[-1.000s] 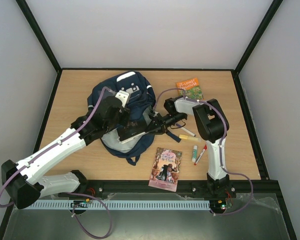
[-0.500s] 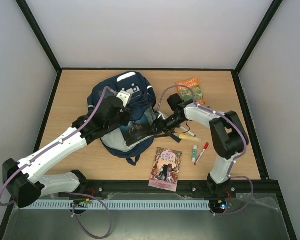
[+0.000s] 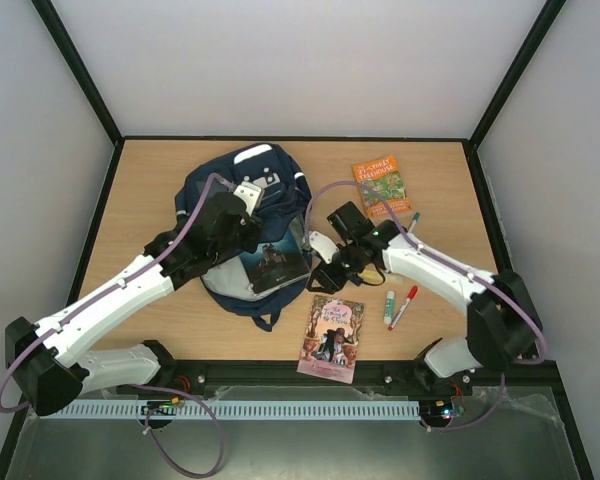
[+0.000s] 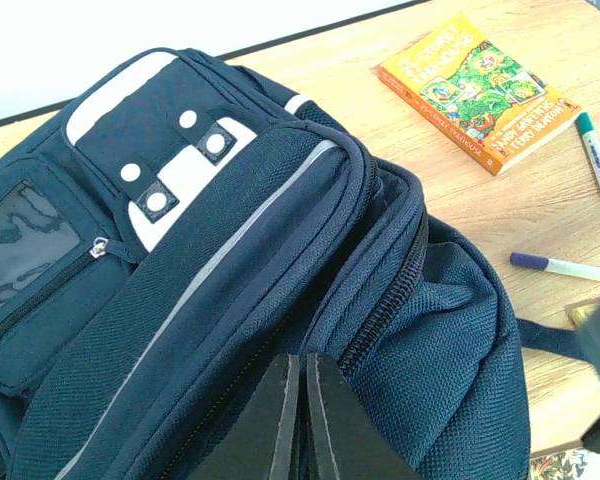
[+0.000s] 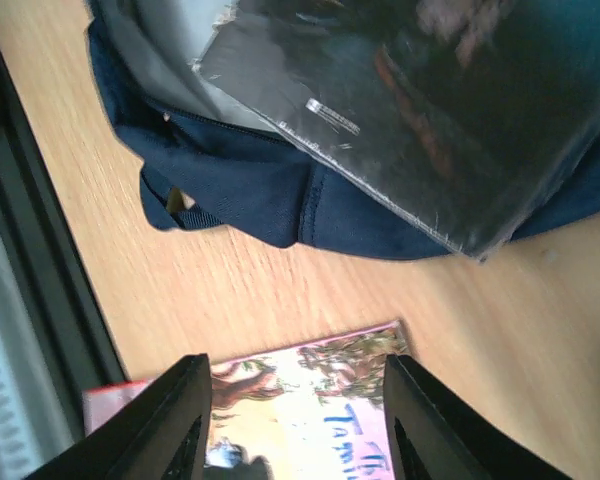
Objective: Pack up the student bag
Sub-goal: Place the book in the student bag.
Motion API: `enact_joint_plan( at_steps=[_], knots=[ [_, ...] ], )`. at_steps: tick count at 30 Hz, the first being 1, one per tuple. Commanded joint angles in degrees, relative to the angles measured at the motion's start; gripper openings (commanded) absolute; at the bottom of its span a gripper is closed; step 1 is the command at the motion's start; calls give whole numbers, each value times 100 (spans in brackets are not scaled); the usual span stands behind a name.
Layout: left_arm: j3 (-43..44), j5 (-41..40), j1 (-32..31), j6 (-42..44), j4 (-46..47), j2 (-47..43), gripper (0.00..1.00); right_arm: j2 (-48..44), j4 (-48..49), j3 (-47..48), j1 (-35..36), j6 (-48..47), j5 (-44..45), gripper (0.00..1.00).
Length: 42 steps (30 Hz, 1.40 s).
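The student bag (image 3: pixel 242 190) is a navy backpack lying left of centre on the table; it also shows in the left wrist view (image 4: pixel 210 220). My left gripper (image 3: pixel 252 238) (image 4: pixel 302 358) is shut on the bag's fabric beside the open zipper. A dark glossy book (image 3: pixel 273 262) (image 5: pixel 430 110) lies in the bag's mouth, partly sticking out. My right gripper (image 3: pixel 325 278) (image 5: pixel 300 400) is open and empty, just above the top edge of a pink book (image 3: pixel 332 335) (image 5: pixel 320 410) lying flat near the front edge.
An orange book (image 3: pixel 380 180) (image 4: pixel 480 90) lies at the back right, with a green marker (image 3: pixel 413 220) (image 4: pixel 595 155) beside it. A purple pen (image 4: pixel 565 267) lies near the bag. A red marker (image 3: pixel 404 305) and a green-white stick (image 3: pixel 390 306) lie right of the pink book.
My right gripper let go of the dark book, now resting in the bag's mouth, and moved back toward the front, over the pink book. The left gripper has kept its hold.
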Motion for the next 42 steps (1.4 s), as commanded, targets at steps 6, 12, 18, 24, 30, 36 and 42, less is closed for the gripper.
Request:
enact_joint_plan(
  at_steps=[6,12,18,24,30,36,42],
  knots=[
    [145,8,27,28,470,-274,2,-1137,700,-246,679,-3314,1712,33],
    [166,64,27,-56,471,-266,2,-724,1460,-280,1338,-3989,2902,27],
    [369,210,36,-133,373,-153,2,-314,2018,-439,1765,-4504,3420,29],
    [570,254,36,-126,328,-93,2,-45,2439,-612,1939,-4850,3607,36],
    [802,323,36,-58,240,48,2,291,2635,-612,1992,-4977,3590,38],
    [811,347,36,-28,208,69,2,585,2699,-586,2042,-5015,3542,41],
    [770,329,36,-13,186,39,2,852,2910,-519,2101,-4898,3561,40]
  ],
)
